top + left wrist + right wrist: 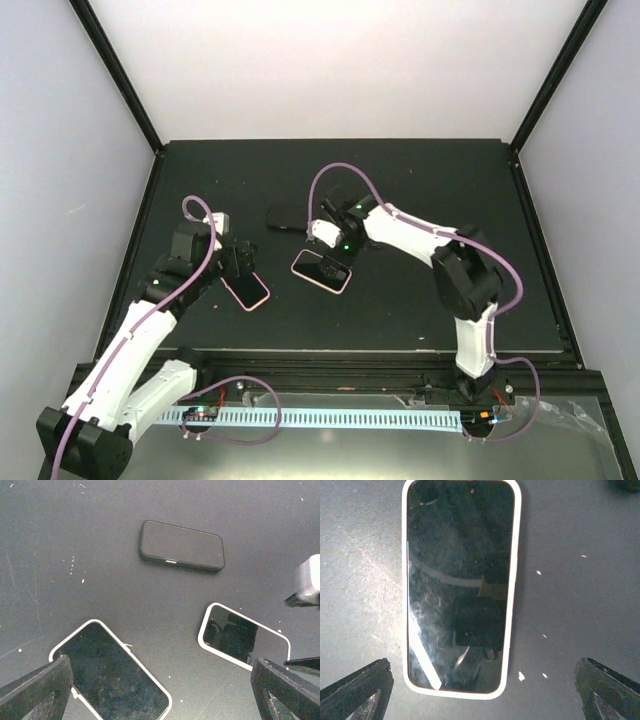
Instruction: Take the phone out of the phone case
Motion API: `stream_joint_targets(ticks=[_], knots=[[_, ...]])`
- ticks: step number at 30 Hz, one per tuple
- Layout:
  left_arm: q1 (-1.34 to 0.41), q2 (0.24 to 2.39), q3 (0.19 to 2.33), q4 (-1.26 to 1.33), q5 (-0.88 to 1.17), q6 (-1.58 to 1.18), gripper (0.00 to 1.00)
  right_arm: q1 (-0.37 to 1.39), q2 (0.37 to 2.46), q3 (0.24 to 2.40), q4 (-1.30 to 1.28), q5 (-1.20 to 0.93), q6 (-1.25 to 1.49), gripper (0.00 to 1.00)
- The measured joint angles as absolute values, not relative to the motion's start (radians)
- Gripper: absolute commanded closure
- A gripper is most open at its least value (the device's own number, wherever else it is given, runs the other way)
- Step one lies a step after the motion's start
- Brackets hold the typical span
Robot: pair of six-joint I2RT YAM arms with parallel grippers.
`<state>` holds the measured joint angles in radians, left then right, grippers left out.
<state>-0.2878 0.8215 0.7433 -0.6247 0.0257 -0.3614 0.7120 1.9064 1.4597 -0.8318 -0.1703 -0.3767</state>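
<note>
A phone in a pale pink-white case (321, 271) lies flat, screen up, at the mat's middle. My right gripper (336, 246) hovers just over its far end, open and empty. In the right wrist view this phone (460, 587) fills the middle, ahead of the gripper (482, 695), whose fingers (357, 690) stand wide apart. A second cased phone (247, 290) lies to the left; my left gripper (238, 262) is open just above it. In the left wrist view it (112, 672) lies at lower left between the spread fingertips (40, 690), the gripper (160, 697) empty.
A black phone (286, 216) lies flat behind the two cased phones; it also shows in the left wrist view (181, 546). The black mat (440, 180) is bordered by a raised black frame. The right arm's tip shows in the left wrist view (310, 582).
</note>
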Motion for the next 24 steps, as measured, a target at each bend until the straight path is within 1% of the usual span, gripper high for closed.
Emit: stream_joint_targets(ticks=[7,12,18,24], knots=[[-0.281,0.794,0.743,-0.622,0.001,-0.361,0.01,0.752,2.081,1.617,-0.929,-0.167,-0.363,0.00],[-0.281,0.792,0.743,-0.622,-0.012,-0.359,0.01,0.761,2.141,1.677,-0.968,-0.175,-0.361,0.00],[-0.281,0.792,0.743,-0.622,-0.020,-0.358,0.01,0.786,2.165,1.682,-1.004,-0.150,-0.357,0.00],[-0.281,0.793,0.743,-0.622,-0.023,-0.358,0.01,0.835,2.165,1.672,-1.004,-0.062,-0.333,0.00]])
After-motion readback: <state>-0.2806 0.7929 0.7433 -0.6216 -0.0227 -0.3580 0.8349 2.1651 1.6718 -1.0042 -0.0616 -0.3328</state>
